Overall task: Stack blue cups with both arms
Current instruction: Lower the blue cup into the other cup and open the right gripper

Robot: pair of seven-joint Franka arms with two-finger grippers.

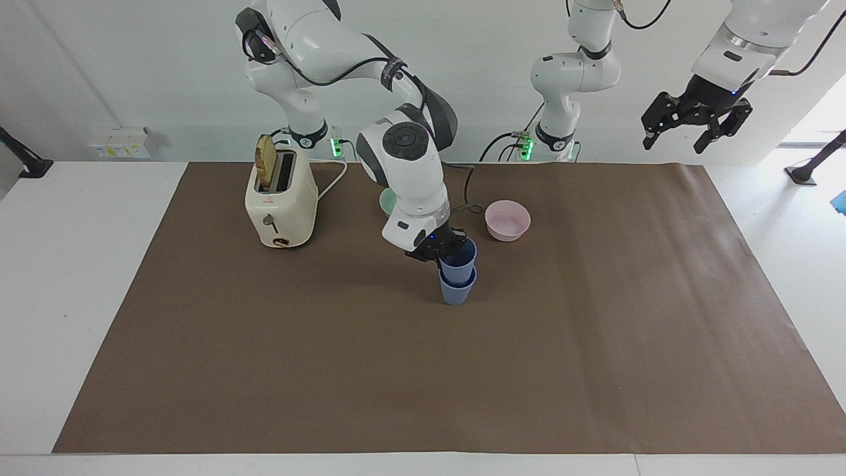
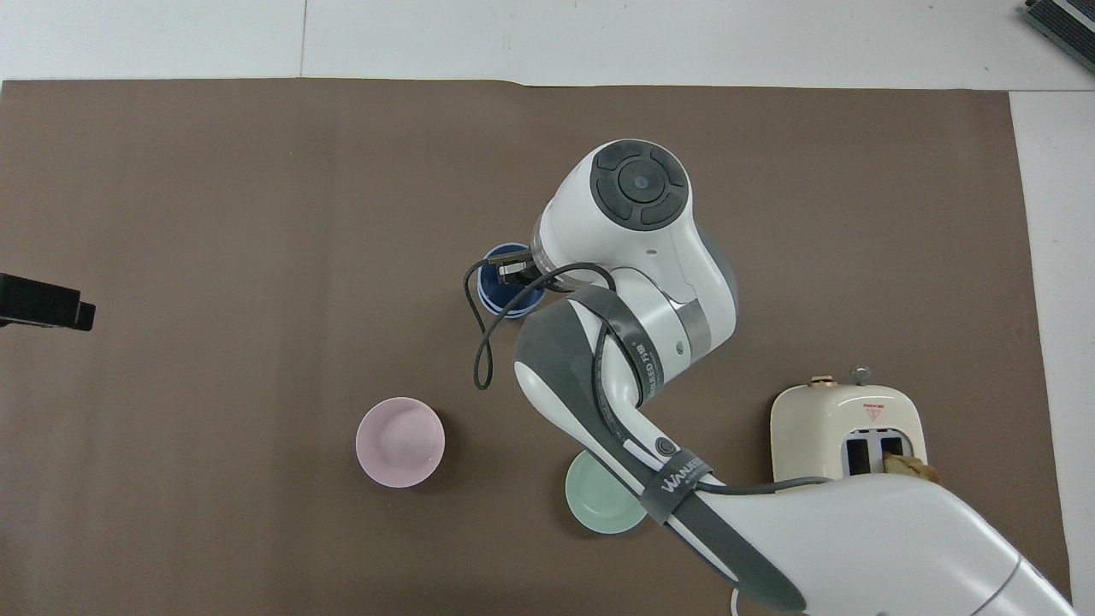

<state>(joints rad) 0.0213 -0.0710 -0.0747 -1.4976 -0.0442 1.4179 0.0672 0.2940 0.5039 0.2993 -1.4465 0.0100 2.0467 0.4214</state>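
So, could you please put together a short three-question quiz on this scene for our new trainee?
1. True or false: the right claw is shut on the upper blue cup, which sits partly inside the lower blue cup.
2. Which bowl is nearer the left arm's end of the table: A, the pink bowl, or B, the green bowl?
3. Fill in: a slice of bread sticks up from the ____.

Key: 1 true; 2 A; 3 toaster.
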